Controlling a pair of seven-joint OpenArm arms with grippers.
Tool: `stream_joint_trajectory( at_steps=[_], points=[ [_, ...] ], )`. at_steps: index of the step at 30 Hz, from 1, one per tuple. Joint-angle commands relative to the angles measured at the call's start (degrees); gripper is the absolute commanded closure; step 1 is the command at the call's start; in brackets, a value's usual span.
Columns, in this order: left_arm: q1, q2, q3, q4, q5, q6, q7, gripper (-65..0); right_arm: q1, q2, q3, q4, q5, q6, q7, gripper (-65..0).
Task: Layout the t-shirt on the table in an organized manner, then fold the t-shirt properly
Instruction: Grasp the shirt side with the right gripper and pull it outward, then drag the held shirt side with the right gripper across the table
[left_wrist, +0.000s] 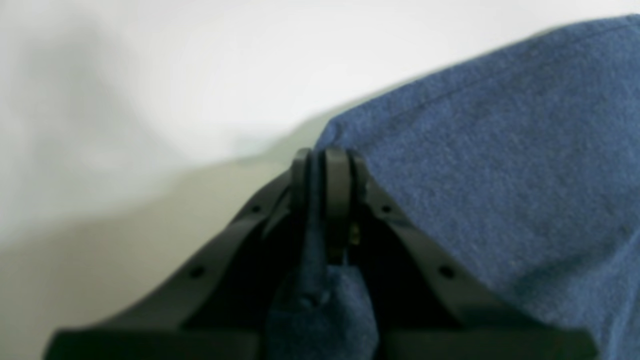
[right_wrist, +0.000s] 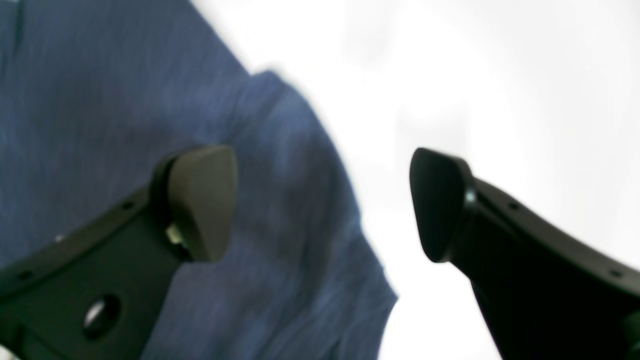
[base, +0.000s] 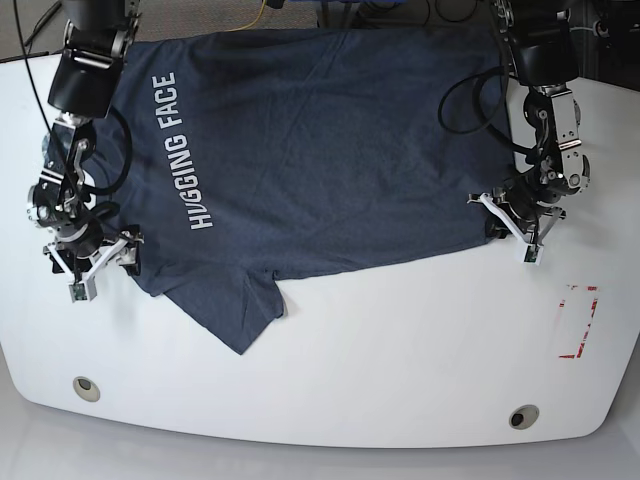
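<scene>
While the t-shirt (base: 320, 150) lay spread lettering-up across the table (base: 400, 370), the left gripper (left_wrist: 325, 165) pinched its hem corner, likely to keep tension; the right gripper (right_wrist: 320, 205) gaped wide, empty, over the shoulder edge.

Two black arms beside the table (base: 330, 390), looped black cables, boxy black upper housings, white brackets at each wrist, left claw (left_wrist: 327, 165) matte black with small screw holes, right claw (right_wrist: 322, 205) with rounded dark pads
</scene>
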Motion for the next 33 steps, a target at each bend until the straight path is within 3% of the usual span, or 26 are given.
stream_joint_trajectory(
  at_steps=[1, 10, 18, 33],
  points=[
    [0.0, -0.4, 0.0, 0.2, 1.7, 0.5, 2.8, -3.1, 4.0, 1.0, 0.4, -3.8, 0.2, -0.3, 1.5, -51.8],
    [0.1, -0.4, 0.0, 0.2, 1.7, 0.5, 2.8, -3.1, 12.9, 2.2, -0.2, -23.6, 0.2, 0.2, 11.2, -51.8],
    [0.1, -0.4, 0.0, 0.2, 1.7, 0.5, 2.8, -3.1, 16.4, 2.6, -4.9, -32.9, 0.2, 0.2, 17.6, -51.8],
    [0.1, -0.4, -0.1, 0.3, 1.7, 0.5, 2.8, -3.1, 11.3, 1.3, -7.0, -30.4, 0.6, 0.5, 18.1, -51.8]
  ],
)
